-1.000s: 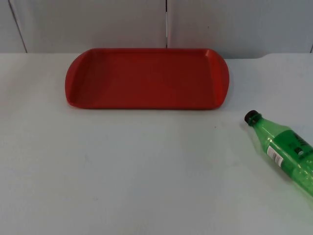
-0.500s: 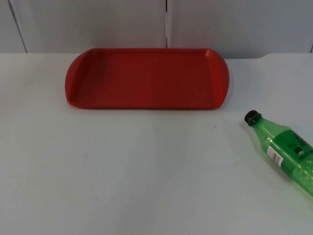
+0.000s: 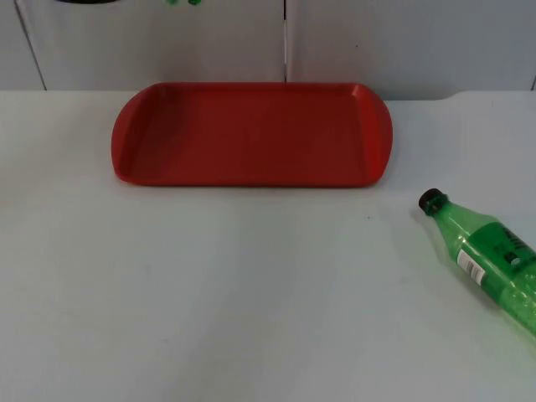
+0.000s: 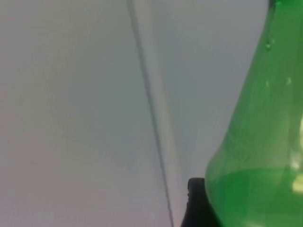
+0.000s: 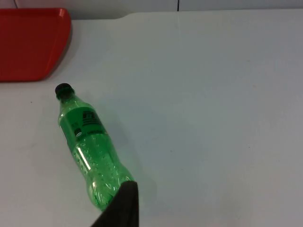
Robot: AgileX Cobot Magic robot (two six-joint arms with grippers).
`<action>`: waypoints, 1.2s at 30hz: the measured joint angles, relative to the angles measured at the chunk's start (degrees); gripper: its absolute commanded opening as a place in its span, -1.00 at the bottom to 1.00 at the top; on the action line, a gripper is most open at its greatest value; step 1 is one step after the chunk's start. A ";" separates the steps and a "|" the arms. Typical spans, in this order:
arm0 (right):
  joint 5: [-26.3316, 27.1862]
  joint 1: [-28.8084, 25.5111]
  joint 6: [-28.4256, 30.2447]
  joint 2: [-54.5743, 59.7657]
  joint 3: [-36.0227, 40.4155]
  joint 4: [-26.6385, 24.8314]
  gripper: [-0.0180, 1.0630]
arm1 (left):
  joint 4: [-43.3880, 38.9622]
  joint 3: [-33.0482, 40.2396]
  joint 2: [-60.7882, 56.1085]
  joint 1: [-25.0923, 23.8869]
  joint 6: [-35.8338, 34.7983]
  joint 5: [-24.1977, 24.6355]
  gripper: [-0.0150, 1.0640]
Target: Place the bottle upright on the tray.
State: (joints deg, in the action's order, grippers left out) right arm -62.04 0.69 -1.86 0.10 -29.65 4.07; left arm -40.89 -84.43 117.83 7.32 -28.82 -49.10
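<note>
- Status: task is under way, with a bottle in the left gripper. The tray (image 3: 123, 151) sits bare at the far side of the tabletop (image 3: 209, 293), against the partition wall (image 3: 167, 42).
- The bottle (image 3: 488, 261) lies on its side on the tabletop, right of the tray and apart from it, dark cap (image 3: 431, 201) pointing toward the tray's near right corner. Not upright, not on the tray.
- The right gripper (image 5: 121, 208) hangs above the bottle's base end, off the plastic as far as I can judge. Can't tell the state of its jaws.
- The left gripper (image 4: 196, 204) is up facing the partition wall, with a green bottle shoulder (image 4: 258, 142) pressed close beside its tip. That reads as a second bottle held in the jaws.
- Left to do for the held bottle: carry it over the rim, set it down standing, let go.
- My guess: the lying bottle's round body may roll on contact.
</note>
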 measured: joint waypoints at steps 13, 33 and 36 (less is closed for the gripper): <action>0.00 0.00 0.00 0.00 0.00 0.00 0.99 | 10.26 0.00 13.57 0.00 7.00 -7.51 -0.97; 0.00 0.00 0.00 0.00 0.00 0.00 0.99 | 15.23 -2.97 24.36 0.00 15.51 -8.66 -0.97; 0.00 0.00 0.00 0.00 0.00 0.00 0.99 | 15.37 -2.97 25.52 0.00 16.06 -8.66 -0.97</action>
State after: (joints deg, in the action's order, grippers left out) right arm -62.04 0.69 -1.86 0.10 -29.65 4.07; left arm -25.52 -87.40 143.35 7.32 -12.76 -57.76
